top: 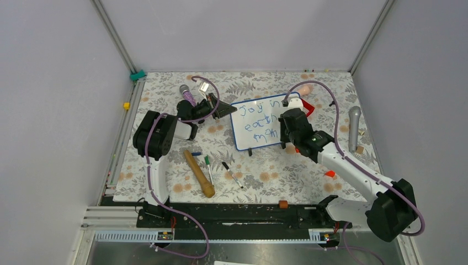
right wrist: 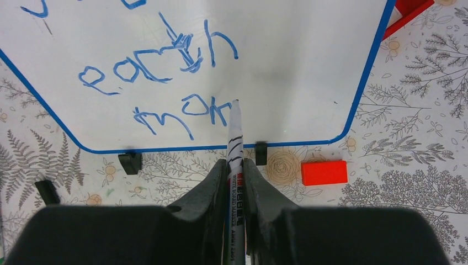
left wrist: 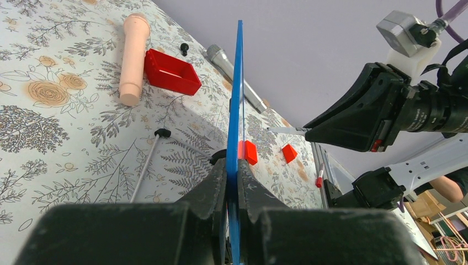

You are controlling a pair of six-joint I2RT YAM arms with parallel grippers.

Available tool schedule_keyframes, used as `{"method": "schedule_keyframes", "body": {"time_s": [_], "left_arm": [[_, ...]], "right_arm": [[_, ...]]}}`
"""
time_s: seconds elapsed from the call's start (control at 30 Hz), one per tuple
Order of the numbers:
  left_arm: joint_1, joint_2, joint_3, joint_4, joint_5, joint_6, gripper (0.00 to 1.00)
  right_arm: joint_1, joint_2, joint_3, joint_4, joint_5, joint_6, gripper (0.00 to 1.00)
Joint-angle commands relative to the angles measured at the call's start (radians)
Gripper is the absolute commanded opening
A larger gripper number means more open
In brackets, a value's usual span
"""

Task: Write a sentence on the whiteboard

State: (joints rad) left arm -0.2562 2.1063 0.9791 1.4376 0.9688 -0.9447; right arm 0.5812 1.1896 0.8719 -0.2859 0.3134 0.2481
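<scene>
Marker tip on blue-framed whiteboard

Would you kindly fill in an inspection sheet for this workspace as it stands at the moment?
Surface: floral table cover, nothing spilled that I can see.
Job's things: whiteboard carries the sentence in blue, three lines, the third incomplete; marker tip on the third line.
Clutter: wooden roller, green-capped pen, microphone, red tray, red block.
Grippers: left gripper, jaws shut on the whiteboard's edge; right gripper, jaws shut on the marker.
Cables: purple cables arch above both arms.
Surroundings: pale walls, metal frame posts.
</scene>
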Motion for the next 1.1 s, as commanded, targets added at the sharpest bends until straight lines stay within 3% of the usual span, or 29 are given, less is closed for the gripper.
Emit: {"method": "schedule_keyframes", "body": {"time_s": [0.0, 1.07], "left_arm": [[-0.01, -0.009, -0.01, 0.037, 0.046, 0.088, 0.0], [-0.011, -0.008, -0.008, 0.038, 0.047, 0.087, 0.0]], "right_arm": [[-0.01, 0.044, 0.033, -0.003, 0.051, -0.018, 0.0], [-0.056, 0.187, 0.048, 0.027, 0.103, 0.013, 0.0]]}}
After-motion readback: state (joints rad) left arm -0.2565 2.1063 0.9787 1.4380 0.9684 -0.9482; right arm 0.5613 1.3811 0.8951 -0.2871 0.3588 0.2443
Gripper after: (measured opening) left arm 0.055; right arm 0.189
